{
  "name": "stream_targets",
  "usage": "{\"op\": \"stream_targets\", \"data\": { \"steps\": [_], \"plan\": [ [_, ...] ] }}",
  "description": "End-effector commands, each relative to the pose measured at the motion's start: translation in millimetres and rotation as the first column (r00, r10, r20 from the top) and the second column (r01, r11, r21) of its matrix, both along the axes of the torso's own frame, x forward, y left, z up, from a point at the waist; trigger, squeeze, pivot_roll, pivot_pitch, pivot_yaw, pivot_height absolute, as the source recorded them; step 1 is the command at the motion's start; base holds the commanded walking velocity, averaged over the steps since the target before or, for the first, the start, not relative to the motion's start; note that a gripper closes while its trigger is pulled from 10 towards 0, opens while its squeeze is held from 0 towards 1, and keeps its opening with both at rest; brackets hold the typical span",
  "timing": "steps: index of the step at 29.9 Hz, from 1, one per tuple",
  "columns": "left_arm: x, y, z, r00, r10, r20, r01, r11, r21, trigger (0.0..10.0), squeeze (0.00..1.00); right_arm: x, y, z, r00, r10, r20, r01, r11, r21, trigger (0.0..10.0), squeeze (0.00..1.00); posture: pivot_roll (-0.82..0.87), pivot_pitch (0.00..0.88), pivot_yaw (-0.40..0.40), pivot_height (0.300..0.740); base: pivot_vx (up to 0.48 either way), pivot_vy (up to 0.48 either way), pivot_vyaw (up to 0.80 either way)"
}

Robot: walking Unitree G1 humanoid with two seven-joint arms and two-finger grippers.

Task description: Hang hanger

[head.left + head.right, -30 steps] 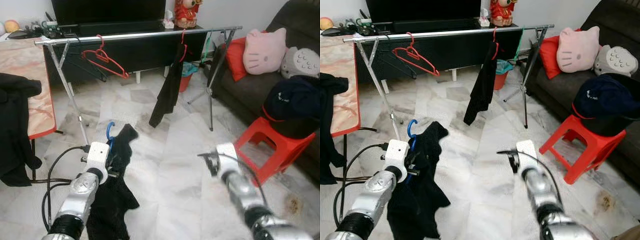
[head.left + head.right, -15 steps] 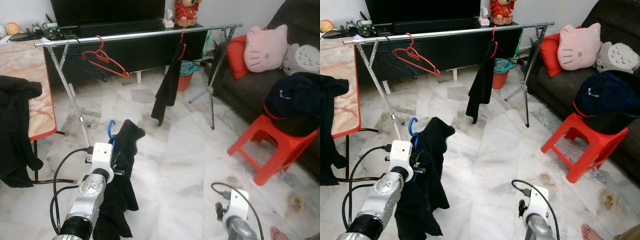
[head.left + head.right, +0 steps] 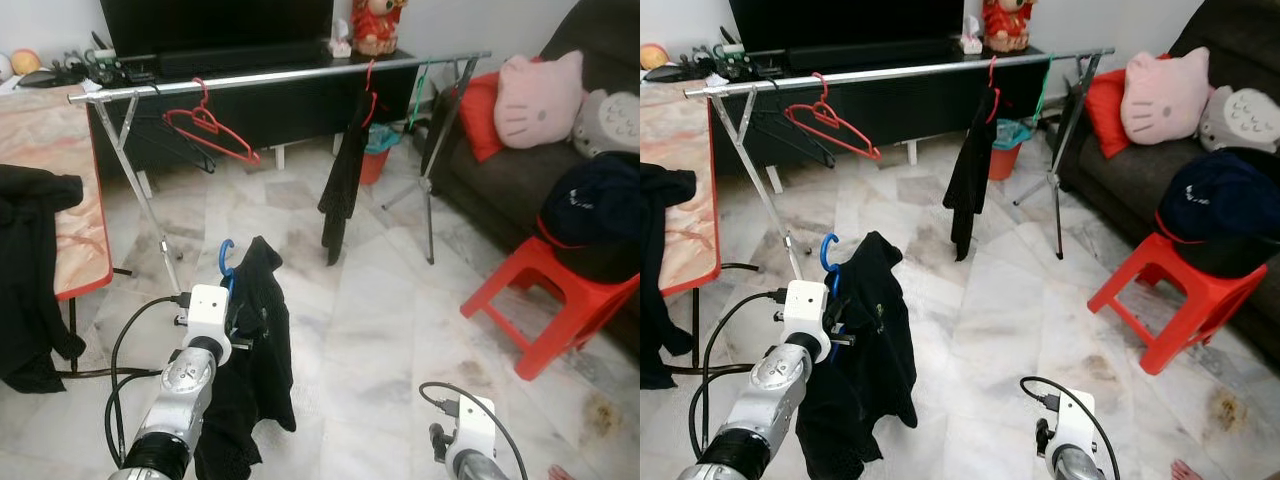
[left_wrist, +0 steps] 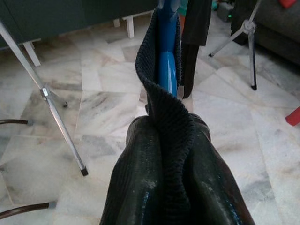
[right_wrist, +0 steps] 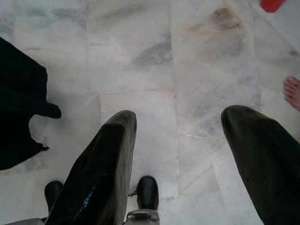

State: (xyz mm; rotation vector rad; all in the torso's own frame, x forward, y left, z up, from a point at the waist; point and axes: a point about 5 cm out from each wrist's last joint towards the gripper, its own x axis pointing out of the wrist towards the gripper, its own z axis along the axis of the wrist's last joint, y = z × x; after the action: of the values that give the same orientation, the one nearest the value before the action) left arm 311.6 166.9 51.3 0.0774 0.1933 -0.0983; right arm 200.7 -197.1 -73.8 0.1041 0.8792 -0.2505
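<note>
My left gripper (image 3: 236,318) is shut on the neck of a blue hanger (image 4: 167,65) that carries a black garment (image 3: 256,372). The hanger's hook (image 3: 224,260) points up, low and in front of the silver clothes rail (image 3: 280,75). In the left wrist view both fingers (image 4: 136,187) press the garment's ribbed collar against the hanger. An empty red hanger (image 3: 210,130) hangs on the rail at left, and another black garment (image 3: 343,180) hangs near the middle. My right gripper (image 5: 178,119) is open, low at my right side, pointing down at the floor.
The rail's legs (image 3: 145,200) stand on the marble floor. A marble-topped table (image 3: 60,180) with black clothing (image 3: 30,260) stands at left. At right are a red stool (image 3: 545,300) and a dark sofa (image 3: 500,170). A person's bare foot (image 5: 293,91) is near my right gripper.
My right arm has dropped from raised in front of me to low at my side. The left gripper keeps its hold on the hanger, and the view has shifted slightly.
</note>
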Motion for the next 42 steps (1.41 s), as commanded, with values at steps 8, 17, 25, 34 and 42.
{"op": "stream_targets", "data": {
  "steps": [8, 17, 25, 34, 42],
  "plan": [
    [7.3, -7.6, 10, 0.998, -0.035, 0.047, 0.035, 0.999, 0.006, 10.0, 0.0, -8.6, -3.1, -4, 0.999, -0.006, -0.038, 0.006, 1.0, 0.004, 10.0, 0.0, 0.04, 0.0, -0.061, 0.74, 0.356, 0.0, -0.54],
    [9.4, -3.6, 12, 0.999, -0.021, 0.05, 0.021, 1.0, 0.004, 10.0, 0.0, -5.3, 1.4, -3, 0.999, 0.022, -0.026, -0.022, 1.0, 0.009, 10.0, 0.0, 0.03, 0.0, -0.054, 0.74, 0.361, 0.0, 0.0],
    [11.0, -3.6, 13, 0.999, -0.019, 0.05, 0.019, 1.0, 0.001, 10.0, 0.0, -3.3, 4.0, -3, 0.999, 0.047, -0.023, -0.047, 0.999, 0.014, 10.0, 0.0, 0.03, 0.0, -0.05, 0.74, 0.37, 0.0, 0.0],
    [12.1, -6.2, 14, 0.998, -0.031, 0.051, 0.031, 1.0, 0.0, 10.0, 0.0, -3.2, 8.9, -3, 0.998, 0.053, -0.027, -0.052, 0.998, 0.019, 10.0, 0.0, 0.04, 0.0, -0.046, 0.74, 0.38, 0.0, 0.0],
    [11.8, -8.7, 13, 0.998, -0.034, 0.046, 0.035, 0.999, -0.001, 10.0, 0.0, -5.0, 9.8, -4, 0.996, 0.077, -0.034, -0.076, 0.997, 0.014, 10.0, 0.0, 0.04, 0.0, -0.045, 0.74, 0.386, 0.0, 0.0]
  ]
}}
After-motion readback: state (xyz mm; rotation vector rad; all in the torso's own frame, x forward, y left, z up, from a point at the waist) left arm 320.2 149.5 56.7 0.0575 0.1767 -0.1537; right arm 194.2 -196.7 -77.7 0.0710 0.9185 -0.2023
